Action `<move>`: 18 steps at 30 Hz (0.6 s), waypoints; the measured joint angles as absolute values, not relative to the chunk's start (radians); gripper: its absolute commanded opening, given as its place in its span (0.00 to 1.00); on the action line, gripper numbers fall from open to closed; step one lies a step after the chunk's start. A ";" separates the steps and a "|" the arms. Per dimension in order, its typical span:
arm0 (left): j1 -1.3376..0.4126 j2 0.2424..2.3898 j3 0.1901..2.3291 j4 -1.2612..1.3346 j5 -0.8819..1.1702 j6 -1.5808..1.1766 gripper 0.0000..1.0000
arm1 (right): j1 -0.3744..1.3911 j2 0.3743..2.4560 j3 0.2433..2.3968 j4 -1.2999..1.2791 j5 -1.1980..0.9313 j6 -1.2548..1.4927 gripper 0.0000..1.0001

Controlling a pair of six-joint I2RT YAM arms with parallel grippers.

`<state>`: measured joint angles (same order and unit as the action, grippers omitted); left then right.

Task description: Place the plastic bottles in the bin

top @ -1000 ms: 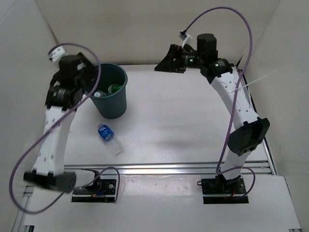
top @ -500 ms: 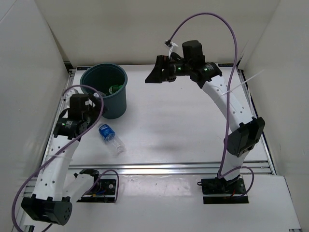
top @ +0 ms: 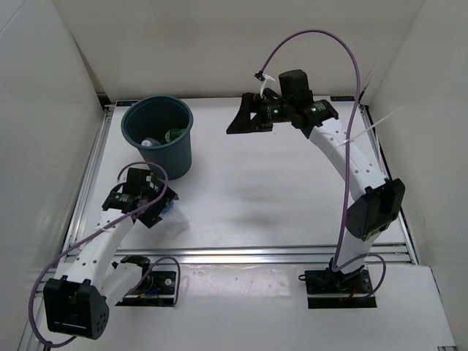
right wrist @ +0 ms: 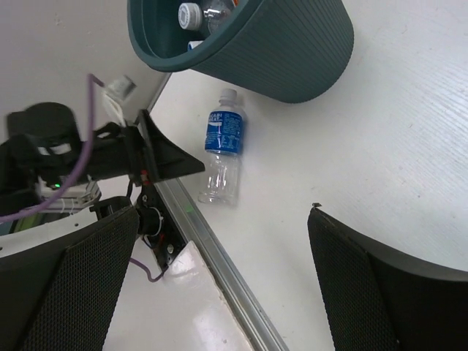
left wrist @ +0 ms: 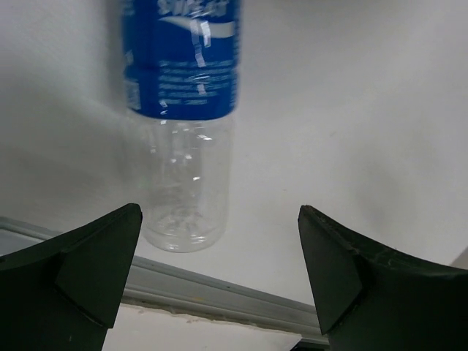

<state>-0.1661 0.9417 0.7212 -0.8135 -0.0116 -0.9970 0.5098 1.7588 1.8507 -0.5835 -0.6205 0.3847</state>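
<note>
One plastic bottle with a blue label lies on its side on the white table, its clear base toward the front rail. My left gripper is open and low at that base, which lies toward the left finger, untouched. From above, the left gripper covers the cap end and much of the label of this bottle. The dark teal bin stands at the back left with other bottles inside, one of them green. My right gripper hangs open and empty high at the back centre, right of the bin.
An aluminium rail runs along the table's front edge, just past the bottle's base. White walls close in the left, back and right sides. Purple cables loop over both arms.
The left arm has come down from above the bin to the lying bottle near the front. The right gripper has shifted slightly at the back centre. Both stay open.
</note>
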 measured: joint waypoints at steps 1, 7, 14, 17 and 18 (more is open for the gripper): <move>-0.166 0.952 0.702 -0.812 -0.009 -0.999 1.00 | 0.509 1.753 1.851 -0.584 -0.620 0.384 1.00; -0.166 1.032 0.676 -0.791 -0.006 -0.990 1.00 | 0.498 1.717 1.848 -0.583 -0.612 0.384 1.00; -0.166 1.195 0.676 -0.747 0.017 -0.968 0.81 | 0.497 1.710 1.827 -0.590 -0.608 0.379 1.00; -0.166 1.229 0.676 -0.746 0.026 -0.951 0.55 | 0.498 1.710 1.819 -0.591 -0.605 0.377 1.00; -0.166 1.229 0.676 -0.744 0.031 -0.950 0.48 | 0.498 1.710 1.816 -0.591 -0.604 0.377 1.00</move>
